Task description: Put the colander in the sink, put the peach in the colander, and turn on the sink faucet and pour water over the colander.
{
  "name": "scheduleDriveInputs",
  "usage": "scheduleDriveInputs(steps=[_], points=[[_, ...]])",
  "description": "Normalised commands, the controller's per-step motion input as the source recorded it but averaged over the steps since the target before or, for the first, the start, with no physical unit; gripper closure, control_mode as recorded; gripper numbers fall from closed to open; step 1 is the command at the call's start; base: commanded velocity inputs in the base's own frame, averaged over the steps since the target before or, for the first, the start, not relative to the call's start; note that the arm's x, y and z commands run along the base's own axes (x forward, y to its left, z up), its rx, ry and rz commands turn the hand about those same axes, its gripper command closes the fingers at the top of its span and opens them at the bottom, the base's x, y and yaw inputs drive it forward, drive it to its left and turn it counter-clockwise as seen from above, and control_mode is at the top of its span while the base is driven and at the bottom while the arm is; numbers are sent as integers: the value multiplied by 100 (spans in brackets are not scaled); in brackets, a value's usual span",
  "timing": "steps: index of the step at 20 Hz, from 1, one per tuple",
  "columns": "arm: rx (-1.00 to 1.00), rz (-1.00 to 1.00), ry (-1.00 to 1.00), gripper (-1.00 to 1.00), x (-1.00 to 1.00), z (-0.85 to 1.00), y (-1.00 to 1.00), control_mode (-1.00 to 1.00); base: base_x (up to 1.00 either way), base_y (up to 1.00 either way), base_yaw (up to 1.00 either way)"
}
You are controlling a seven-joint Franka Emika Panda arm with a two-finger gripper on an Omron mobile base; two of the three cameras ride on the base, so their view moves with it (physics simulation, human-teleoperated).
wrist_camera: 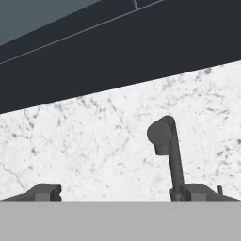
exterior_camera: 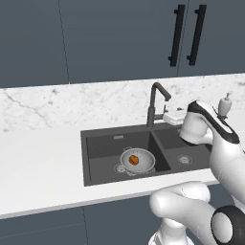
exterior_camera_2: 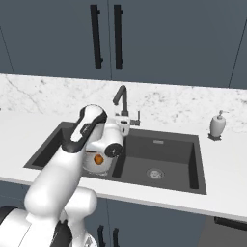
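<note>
The silver colander [exterior_camera: 143, 165] sits in the left basin of the dark sink [exterior_camera: 87, 143], and the orange peach [exterior_camera: 134, 160] lies inside it. In the right base view my arm hides most of the colander [exterior_camera_2: 89, 164], while the peach [exterior_camera_2: 98, 159] peeks out. The dark gooseneck sink faucet [exterior_camera: 154, 103] stands behind the divider. My gripper [exterior_camera: 168, 117] hovers just right of its base, open and holding nothing. In the hand view the faucet [wrist_camera: 173, 155] rises above the right fingertip [wrist_camera: 195, 192], in front of the marble wall. The water is out of view.
A white soap dispenser [exterior_camera: 225, 106] stands on the counter right of the sink [exterior_camera_2: 198, 144], seen too as the dispenser [exterior_camera_2: 218, 125]. Dark cabinets with black handles [exterior_camera: 186, 36] hang above. White counter [exterior_camera: 38, 167] stretches to the left of the sink.
</note>
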Motion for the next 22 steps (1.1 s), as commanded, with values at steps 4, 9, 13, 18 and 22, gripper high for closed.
scheduleDriveInputs(steps=[4, 9, 13, 18, 22], points=[[0, 0, 4, -100, 6, 23, -8, -100, 0, 0, 0], [0, 0, 0, -100, 16, 12, -21, -100, 0, 0, 0], [0, -1, 0, -100, 19, 5, -21, -100, 0, 0, 0], [-2, -8, -1, -100, 22, 0, -2, -100, 0, 0, 0], [-3, -10, -7, -100, 26, -4, 0, -100, 0, 0, 0]])
